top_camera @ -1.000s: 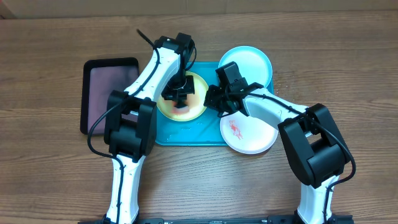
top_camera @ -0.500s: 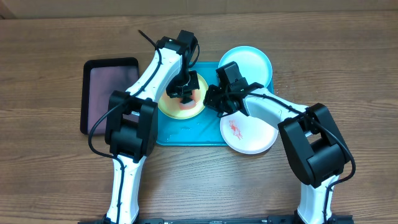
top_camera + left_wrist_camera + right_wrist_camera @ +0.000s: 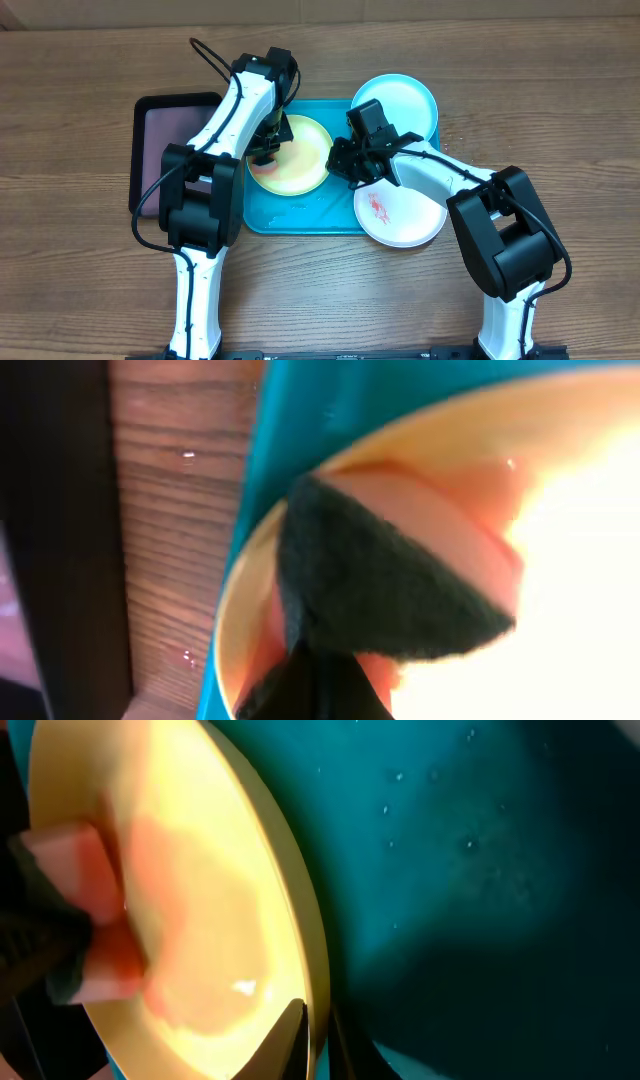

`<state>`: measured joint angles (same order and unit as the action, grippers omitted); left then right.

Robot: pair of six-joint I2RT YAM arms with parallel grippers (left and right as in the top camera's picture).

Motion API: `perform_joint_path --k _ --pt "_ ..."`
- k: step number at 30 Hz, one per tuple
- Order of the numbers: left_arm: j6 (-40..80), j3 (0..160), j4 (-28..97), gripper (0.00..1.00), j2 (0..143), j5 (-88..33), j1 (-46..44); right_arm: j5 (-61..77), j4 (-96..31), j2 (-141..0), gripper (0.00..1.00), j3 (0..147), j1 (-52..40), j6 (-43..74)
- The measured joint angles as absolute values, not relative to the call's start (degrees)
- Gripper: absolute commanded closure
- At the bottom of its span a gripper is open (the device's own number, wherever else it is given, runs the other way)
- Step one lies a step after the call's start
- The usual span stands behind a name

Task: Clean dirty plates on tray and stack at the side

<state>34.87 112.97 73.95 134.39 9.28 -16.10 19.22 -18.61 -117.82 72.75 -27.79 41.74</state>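
Wooden table (image 3: 80, 60) bearing turquoise tray (image 3: 300, 215); left gripper (image 3: 267, 148) clamps a sponge (image 3: 400, 590) against the left edge of the yellow-green plate (image 3: 305, 155); right gripper (image 3: 315, 1030) pinches the opposite rim between closed jaws.

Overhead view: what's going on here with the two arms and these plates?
The left hand is pressing a sponge onto the left side of the yellow plate, which lies on the blue tray. The right hand pinches the plate's right rim to steady it. A white plate with a red smear and a light blue plate sit to the right, untouched.
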Motion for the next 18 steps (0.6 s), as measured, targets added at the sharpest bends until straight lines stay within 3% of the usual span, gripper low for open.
perform_joint_path --k 5,12,14,18 --pt "27.2 113.0 73.7 0.96 134.4 4.8 -16.0 18.2 -14.0 -117.9 0.78 72.7 -27.4 41.2" --pt "22.2 117.3 76.3 0.96 134.7 0.8 -14.7 16.8 -13.3 -117.9 0.78 72.7 -27.4 40.8" --pt "21.6 120.6 78.7 0.96 135.0 0.1 -14.6 16.3 -13.8 -117.9 0.96 72.7 -27.4 40.6" --pt "20.8 126.7 83.4 0.96 135.2 -0.7 -14.6 15.3 -15.9 -117.9 0.96 72.8 -27.4 40.4"
